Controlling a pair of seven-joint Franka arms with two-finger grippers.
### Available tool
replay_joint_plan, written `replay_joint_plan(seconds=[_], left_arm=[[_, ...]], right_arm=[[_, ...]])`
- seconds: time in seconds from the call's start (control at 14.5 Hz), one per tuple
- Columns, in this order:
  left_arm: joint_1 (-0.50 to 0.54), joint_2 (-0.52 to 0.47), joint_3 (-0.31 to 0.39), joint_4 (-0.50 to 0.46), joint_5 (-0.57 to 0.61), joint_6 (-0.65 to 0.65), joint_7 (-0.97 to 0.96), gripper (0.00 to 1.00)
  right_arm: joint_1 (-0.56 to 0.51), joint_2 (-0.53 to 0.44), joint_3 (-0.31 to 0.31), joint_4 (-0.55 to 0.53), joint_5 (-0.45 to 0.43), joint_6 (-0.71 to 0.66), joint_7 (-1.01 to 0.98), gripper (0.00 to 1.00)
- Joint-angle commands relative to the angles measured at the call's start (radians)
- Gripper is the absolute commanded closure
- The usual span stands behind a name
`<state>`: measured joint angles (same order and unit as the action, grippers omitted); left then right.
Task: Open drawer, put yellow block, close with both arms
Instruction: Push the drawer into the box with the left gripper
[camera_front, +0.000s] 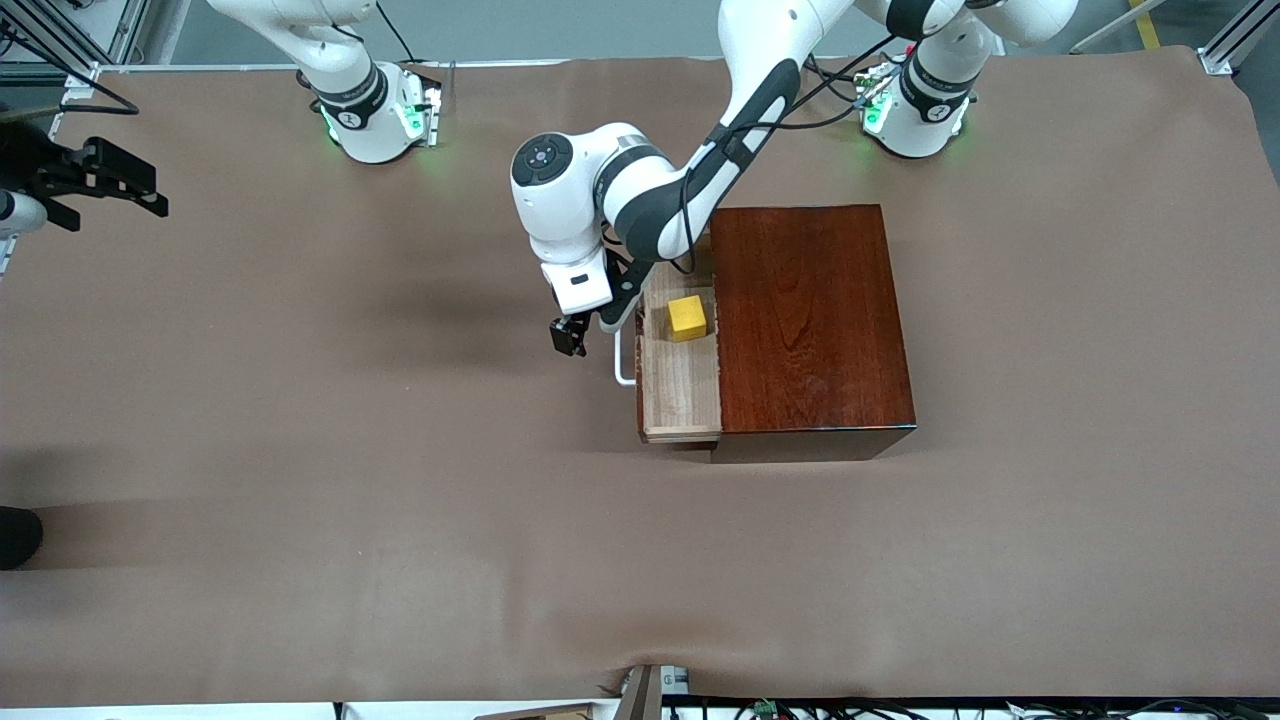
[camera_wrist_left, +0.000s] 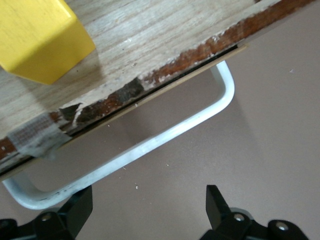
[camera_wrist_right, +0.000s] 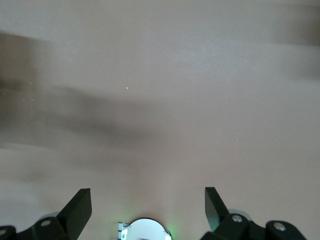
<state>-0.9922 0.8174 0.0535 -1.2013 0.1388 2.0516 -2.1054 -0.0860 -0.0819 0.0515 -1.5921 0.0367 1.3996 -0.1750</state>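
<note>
The drawer (camera_front: 680, 385) stands pulled out of the dark reddish-brown box (camera_front: 810, 320) toward the right arm's end of the table. The yellow block (camera_front: 687, 317) sits on its light wood floor (camera_wrist_left: 150, 40), and shows too in the left wrist view (camera_wrist_left: 40, 37). My left gripper (camera_front: 570, 336) hangs open and holds nothing, just in front of the white handle (camera_front: 622, 365). In the left wrist view the handle (camera_wrist_left: 135, 150) lies just ahead of the left gripper (camera_wrist_left: 148, 210), close to one fingertip (camera_wrist_left: 80, 207). My right gripper (camera_front: 120, 185) waits open over the right arm's end of the table, with only cloth under it (camera_wrist_right: 147, 210).
Brown cloth (camera_front: 400, 500) covers the whole table. The right arm's green-lit base (camera_front: 375, 115) and the left arm's base (camera_front: 915, 110) stand along the edge farthest from the front camera. A dark object (camera_front: 18, 537) shows at the right arm's end.
</note>
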Motion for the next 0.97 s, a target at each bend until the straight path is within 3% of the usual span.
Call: replay_joint_plan(seconds=[0.0, 0.9], left_arm=[[0.015, -0.026, 0.011, -0.023, 0.021, -0.065, 0.033, 0.00], [0.040, -0.026, 0.046, -0.034, 0.036, -0.211, 0.036, 0.00]], right_arm=[[-0.018, -0.010, 0.013, 0.000, -0.009, -0.010, 0.009, 0.00], [-0.020, -0.010, 0.013, 0.000, -0.009, -0.010, 0.009, 0.00]])
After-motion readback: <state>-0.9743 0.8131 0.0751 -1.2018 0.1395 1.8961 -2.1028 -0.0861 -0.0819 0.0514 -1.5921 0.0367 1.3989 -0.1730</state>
